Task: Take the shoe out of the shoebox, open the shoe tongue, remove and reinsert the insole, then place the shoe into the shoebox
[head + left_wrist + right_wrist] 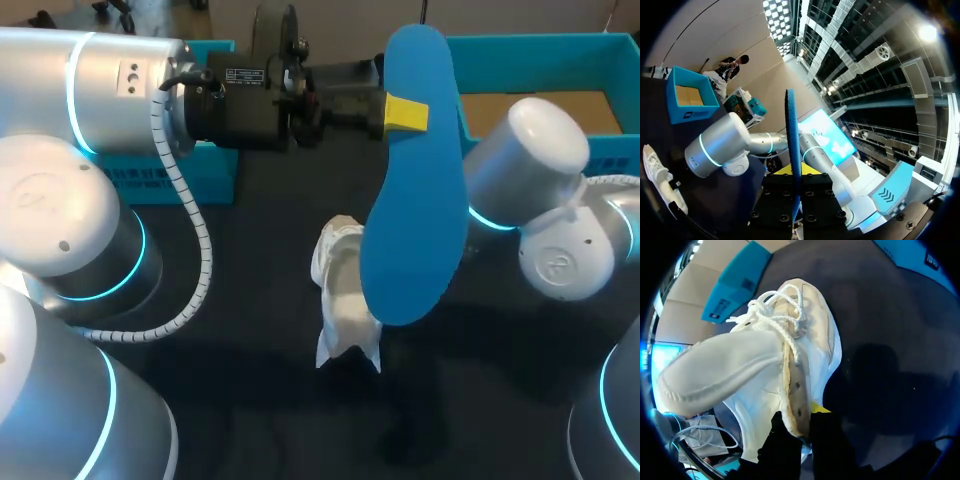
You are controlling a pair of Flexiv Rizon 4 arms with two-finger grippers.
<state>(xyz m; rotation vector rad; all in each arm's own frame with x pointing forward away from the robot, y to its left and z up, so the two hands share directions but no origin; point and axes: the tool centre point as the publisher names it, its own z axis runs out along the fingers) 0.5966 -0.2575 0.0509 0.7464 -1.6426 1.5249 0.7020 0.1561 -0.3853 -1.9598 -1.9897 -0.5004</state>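
Right wrist view: the fingertips of the right gripper [802,415] sit mostly behind the collar of the white lace-up shoe [785,365], and the shoe's near end is lost behind the gripper body. Head view: the flat blue foam insole [415,190] masks this gripper, part of the shoe, and one finger of the left gripper [405,113]. The open blue cardboard shoebox [530,42] is cut off at the edge.

blue insole [415,180], white shoe [340,290], teal shoebox [530,45], black table [260,400].
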